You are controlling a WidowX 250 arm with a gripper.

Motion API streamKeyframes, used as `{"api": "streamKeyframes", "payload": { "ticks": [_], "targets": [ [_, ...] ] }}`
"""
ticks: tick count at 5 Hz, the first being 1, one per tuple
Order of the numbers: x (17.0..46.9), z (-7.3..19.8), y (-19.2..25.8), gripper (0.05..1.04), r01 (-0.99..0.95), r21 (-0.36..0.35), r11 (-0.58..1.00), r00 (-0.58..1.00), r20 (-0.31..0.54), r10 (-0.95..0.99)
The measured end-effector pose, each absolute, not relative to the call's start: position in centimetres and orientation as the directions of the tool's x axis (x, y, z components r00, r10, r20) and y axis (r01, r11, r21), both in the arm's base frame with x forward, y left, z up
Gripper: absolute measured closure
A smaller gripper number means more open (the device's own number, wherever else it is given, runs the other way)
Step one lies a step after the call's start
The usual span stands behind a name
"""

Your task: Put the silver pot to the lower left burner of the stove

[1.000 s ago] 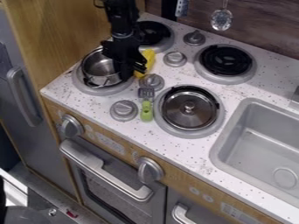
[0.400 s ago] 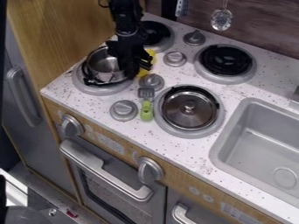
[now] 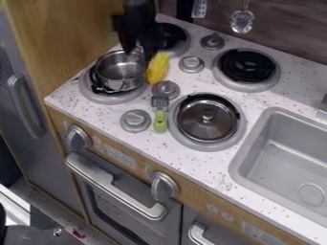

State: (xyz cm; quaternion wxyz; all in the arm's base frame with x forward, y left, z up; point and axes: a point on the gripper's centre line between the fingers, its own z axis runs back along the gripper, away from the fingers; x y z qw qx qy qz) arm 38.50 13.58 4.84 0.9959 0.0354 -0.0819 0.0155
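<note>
The black gripper [image 3: 139, 47] hangs over the back right part of the silver pot's rim, its two fingers parted with nothing held between them. Upright on the lower left burner [image 3: 107, 99] stands the silver pot [image 3: 120, 72], set slightly toward the back right of the grey ring. Some of the burner's black grate shows along the pot's left side.
A yellow corn-like toy [image 3: 158, 68] lies right of the pot. A green-handled spatula [image 3: 159, 120] lies between knobs, beside a metal lid [image 3: 207, 117] on the lower right burner. The sink [image 3: 281, 158] is at right.
The gripper has risen from the pot's right side, uncovering its rim and more of the yellow toy. The pot has shifted slightly to the right and back since the earliest frame.
</note>
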Motion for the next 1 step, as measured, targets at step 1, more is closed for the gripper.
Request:
{"api": "streamKeyframes", "payload": {
  "ticks": [1],
  "targets": [
    [37.53,5.12,11.68,0.068,-0.012,0.055,0.998,0.99,0.138,0.004]
  ]
}}
